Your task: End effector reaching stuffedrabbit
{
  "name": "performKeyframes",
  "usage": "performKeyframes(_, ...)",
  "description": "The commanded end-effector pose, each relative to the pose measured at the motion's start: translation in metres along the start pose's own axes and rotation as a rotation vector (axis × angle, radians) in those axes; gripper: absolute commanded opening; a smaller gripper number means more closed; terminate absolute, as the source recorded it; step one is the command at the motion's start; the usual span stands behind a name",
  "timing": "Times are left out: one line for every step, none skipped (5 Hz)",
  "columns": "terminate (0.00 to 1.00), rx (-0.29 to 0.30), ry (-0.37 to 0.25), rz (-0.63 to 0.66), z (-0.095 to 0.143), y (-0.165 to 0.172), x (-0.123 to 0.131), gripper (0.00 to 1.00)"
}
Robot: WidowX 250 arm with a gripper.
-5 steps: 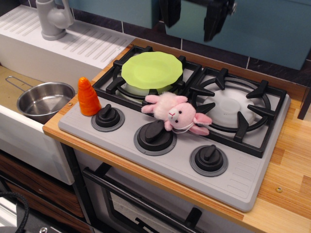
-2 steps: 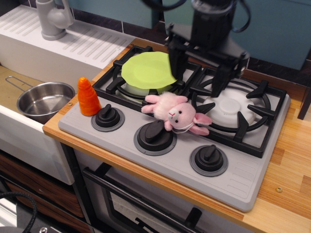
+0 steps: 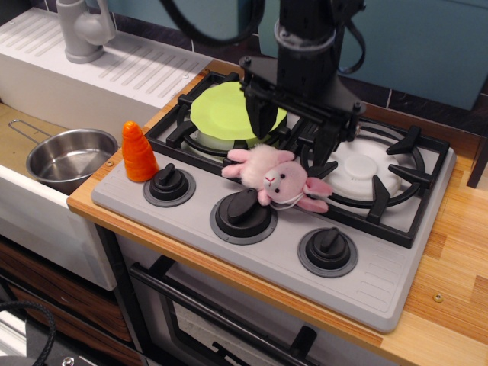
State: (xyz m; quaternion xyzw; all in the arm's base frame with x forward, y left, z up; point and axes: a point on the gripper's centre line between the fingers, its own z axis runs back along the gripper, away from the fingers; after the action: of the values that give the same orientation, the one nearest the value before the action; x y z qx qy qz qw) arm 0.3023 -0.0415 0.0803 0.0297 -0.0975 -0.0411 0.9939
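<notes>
The stuffedrabbit (image 3: 278, 178) is a small pink-and-white plush lying on its side at the front edge of the toy stove (image 3: 252, 252), between the two burners and above the middle knob. The end effector (image 3: 292, 149), a black gripper on a bulky black arm, hangs directly behind and above the rabbit. Its two fingers point down and stand wide apart, one finger (image 3: 256, 122) over the green plate and the other finger (image 3: 326, 145) by the right burner. It is open and holds nothing.
A green plate (image 3: 229, 111) sits on the left burner. An orange toy carrot (image 3: 138, 152) stands at the stove's left front corner. A steel pot (image 3: 70, 157) sits in the sink at left, a grey faucet (image 3: 82, 29) behind it. Three black knobs (image 3: 243, 213) line the stove front.
The gripper has come down from the top of the view and shifted left and forward, and now hangs close behind the rabbit. The rabbit has not moved.
</notes>
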Motion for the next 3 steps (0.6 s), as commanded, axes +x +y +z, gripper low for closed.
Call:
performKeyframes(0.0, -0.003, -0.104, 0.003, -0.011, 0.003, 0.005, 1.0)
performKeyframes(0.0, -0.004, -0.116, 0.01, -0.022, 0.002, 0.001, 1.0)
performKeyframes(0.0, -0.006, -0.118, 0.023, -0.03, 0.001, -0.005, 1.0)
